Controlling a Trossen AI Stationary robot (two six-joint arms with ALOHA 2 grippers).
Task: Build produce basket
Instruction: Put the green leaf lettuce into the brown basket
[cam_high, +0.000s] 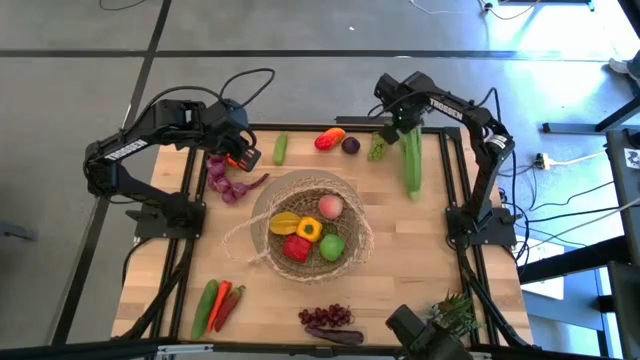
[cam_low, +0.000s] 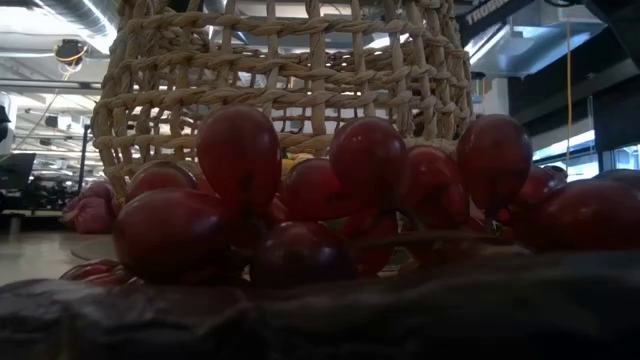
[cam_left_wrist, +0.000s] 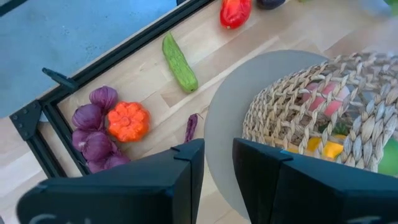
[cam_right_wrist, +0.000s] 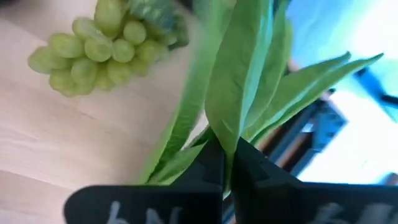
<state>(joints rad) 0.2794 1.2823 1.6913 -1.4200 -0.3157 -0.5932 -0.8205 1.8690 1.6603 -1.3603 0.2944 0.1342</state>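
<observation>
Sitting near the middle of the desk (cam_high: 420, 270), the basket (cam_high: 262, 222) already carries several pieces: a red pepper (cam_high: 296, 248), a yellow pepper (cam_high: 308, 229), a green one (cam_high: 331, 246) and a pinkish round fruit (cam_high: 330, 206). Toward the far right of the desk, the right claw (cam_right_wrist: 227, 163) is pinched tight on the leafy stalk (cam_right_wrist: 239, 81), gripping the leaves where they come together, with the green grapes (cam_right_wrist: 87, 56) lying just beside it. That narrow hold is the risk, by my judgement: the long stalk could slip out or swing during a carry, sweep the grapes, or catch the basket's rim and drape over the edge instead of dropping in. The left claw (cam_left_wrist: 217, 163) hovers at the basket's left side with its fingers slightly apart and empty, above the purple onions (cam_left_wrist: 93, 127) and the small orange pumpkin (cam_left_wrist: 127, 121); a low move there could nudge the basket.
</observation>
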